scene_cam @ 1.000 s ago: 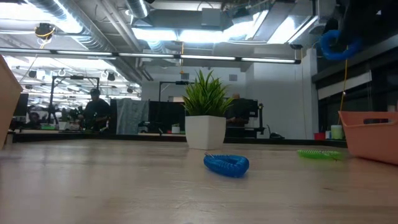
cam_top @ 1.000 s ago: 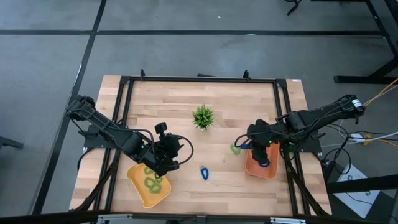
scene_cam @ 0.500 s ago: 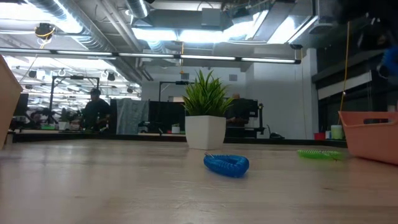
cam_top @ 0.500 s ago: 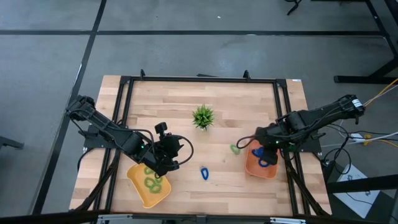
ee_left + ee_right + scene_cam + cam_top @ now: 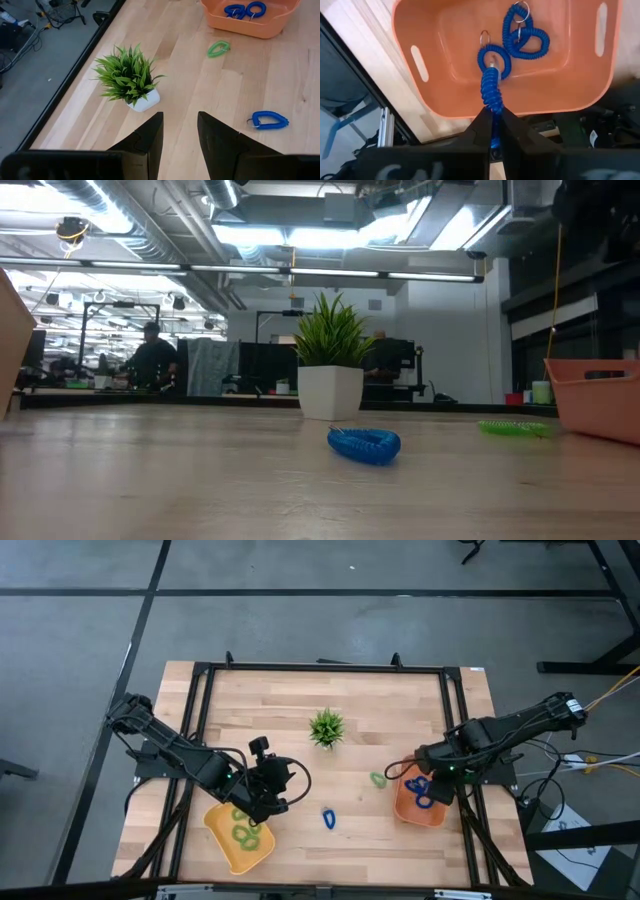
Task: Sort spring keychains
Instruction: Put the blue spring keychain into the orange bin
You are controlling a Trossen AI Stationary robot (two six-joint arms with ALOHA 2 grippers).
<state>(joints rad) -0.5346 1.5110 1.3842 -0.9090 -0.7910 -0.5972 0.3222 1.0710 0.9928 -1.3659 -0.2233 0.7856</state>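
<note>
Now right end effector [image 5: 493, 125] clamps blue keychain [image 5: 491, 90], dangling over orange tray [image 5: 445, 95].

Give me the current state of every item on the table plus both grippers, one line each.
Right gripper: jaws shut on a blue keychain, above the orange tray.
Held blue keychain: stretched, dangling into the tray.
Orange tray: upright, holding blue keychains.
Yellow tray: holding green keychains.
Left gripper: jaws open, empty, over the bare table.
Loose blue keychain: flat on the table.
Loose green keychain: on the table beside the orange tray.
Plant: upright.
</note>
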